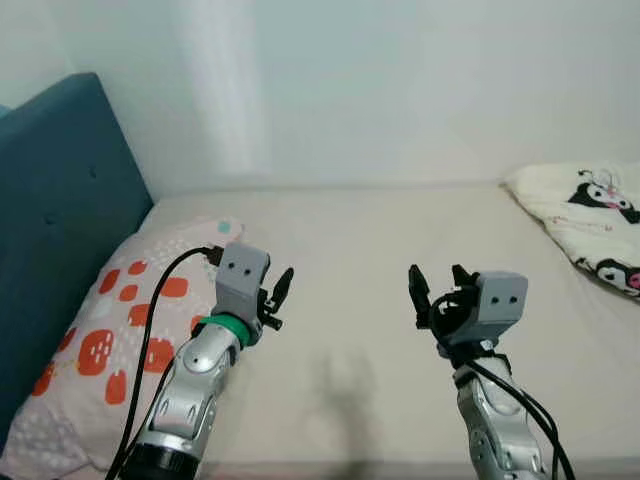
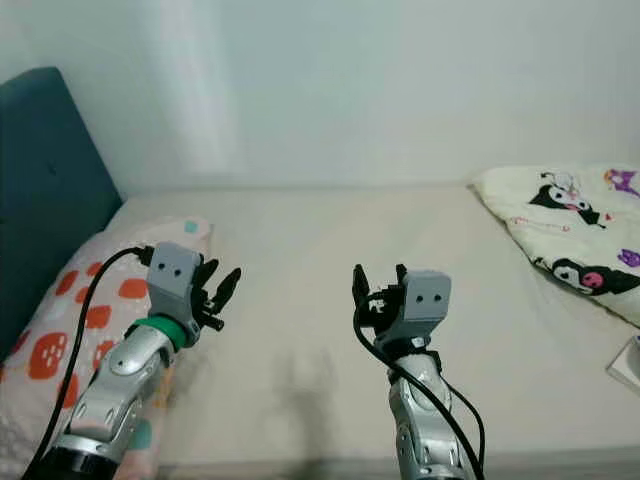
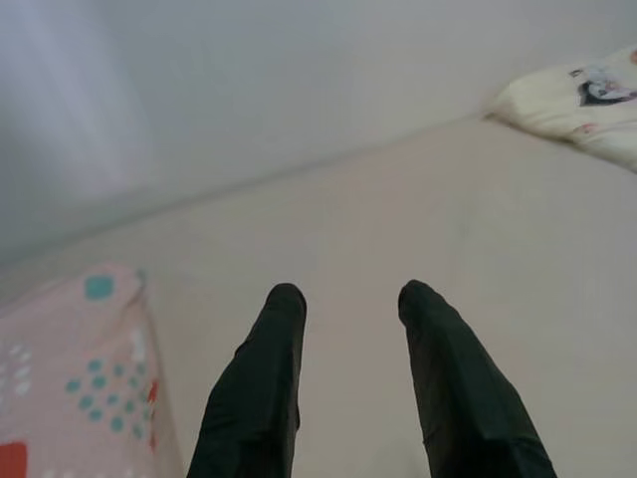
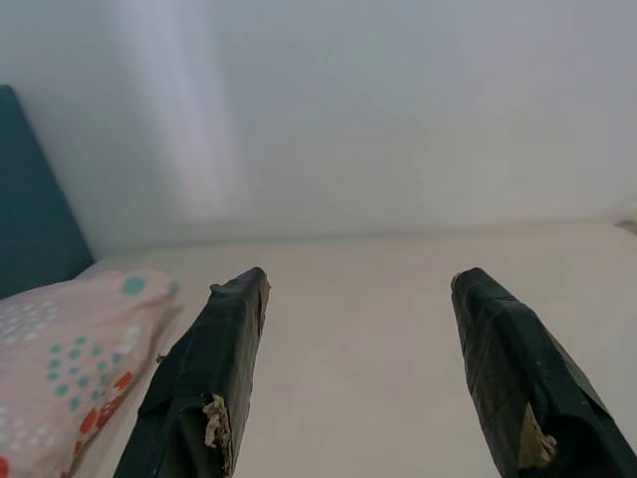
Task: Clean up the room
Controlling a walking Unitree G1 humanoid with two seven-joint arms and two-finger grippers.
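A beige bed sheet (image 1: 370,250) spreads out before me. At its left end lies a pink pillow (image 1: 120,310) with red and teal spots. A cream blanket (image 1: 590,215) printed with cartoon figures is bunched at the far right. My left gripper (image 1: 278,295) hovers above the sheet just right of the pillow, open and empty. My right gripper (image 1: 438,290) is raised over the middle of the bed, open too, nothing between its fingers (image 4: 214,383). In the left wrist view the two fingers (image 3: 261,383) point across the sheet toward the wall.
A dark teal padded headboard (image 1: 55,220) stands at the left. A plain white wall (image 1: 380,80) runs along the far side of the bed. A small white object (image 2: 630,365) sits at the right edge of the sheet.
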